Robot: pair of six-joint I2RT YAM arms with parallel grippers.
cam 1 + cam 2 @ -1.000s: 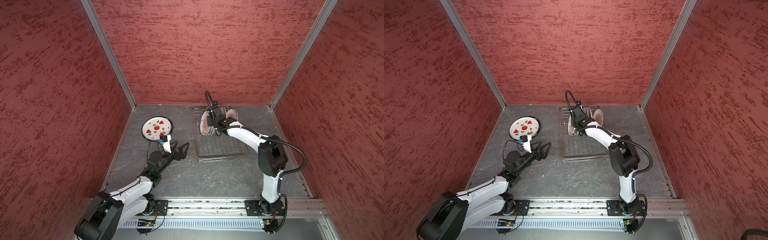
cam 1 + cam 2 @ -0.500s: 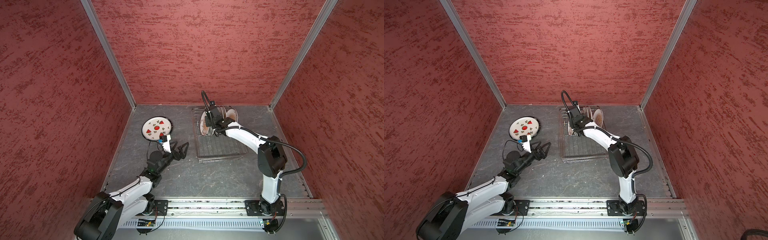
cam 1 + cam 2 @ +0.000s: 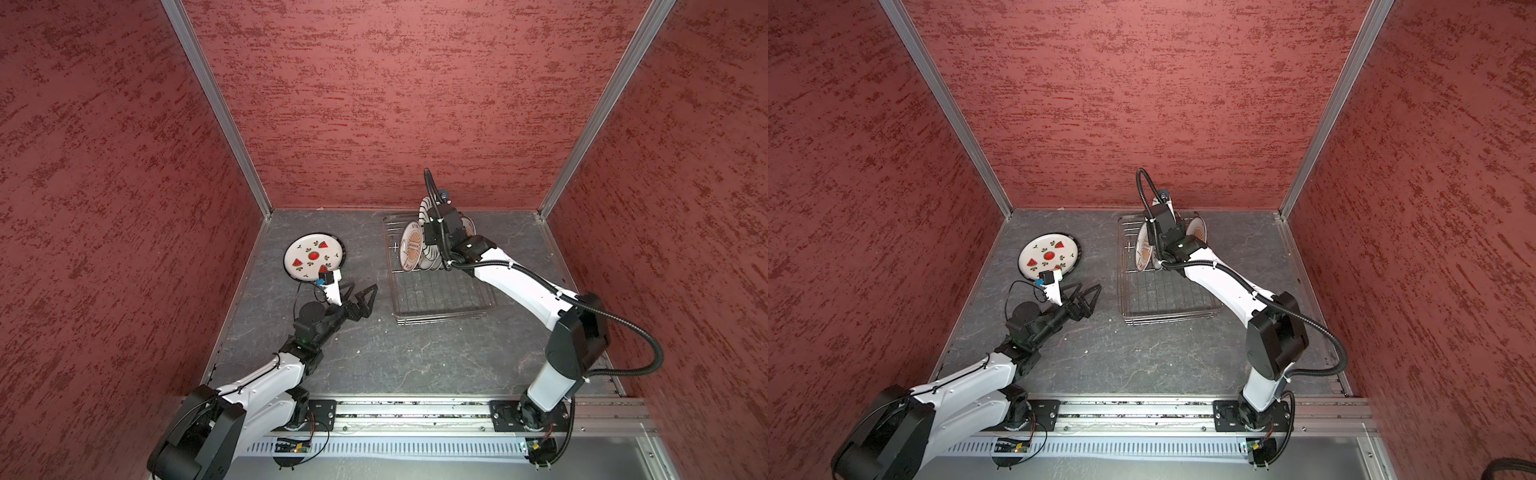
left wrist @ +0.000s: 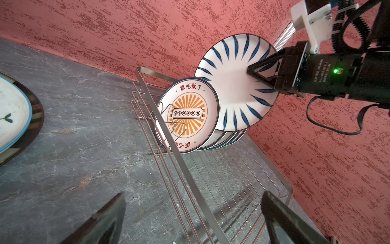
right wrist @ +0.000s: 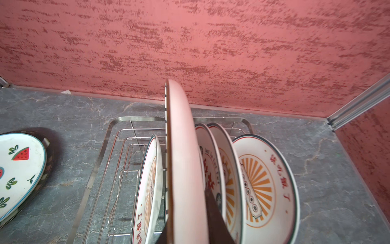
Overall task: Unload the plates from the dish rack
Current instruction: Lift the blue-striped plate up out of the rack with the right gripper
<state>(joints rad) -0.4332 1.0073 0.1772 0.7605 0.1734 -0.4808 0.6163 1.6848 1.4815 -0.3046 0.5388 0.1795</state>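
The silver wire dish rack [image 3: 440, 291] [image 3: 1163, 295] [image 4: 185, 169] [image 5: 99, 152] stands at the back right. Several plates stand upright in its far end, the front one an orange sunburst plate [image 4: 190, 114] [image 3: 411, 245] [image 5: 150, 179]. My right gripper [image 3: 430, 226] [image 4: 253, 71] [image 5: 185, 221] is shut on the rim of a white plate with dark radial stripes [image 4: 232, 84] [image 5: 181, 147] [image 3: 424, 208], held upright above the others. My left gripper [image 3: 362, 287] [image 3: 1088, 287] [image 4: 193, 211] is open and empty, well above the table beside the rack's left side.
A watermelon plate [image 3: 313, 255] [image 3: 1048, 255] [image 5: 19, 169] lies flat at the back left on top of a dark-rimmed plate [image 4: 35, 118]. Red walls close in the back and both sides. The rack's near half [image 4: 228, 186] holds no plates.
My right gripper has risen with the striped plate, lifting it higher above the other plates in the rack. The left arm has not moved.
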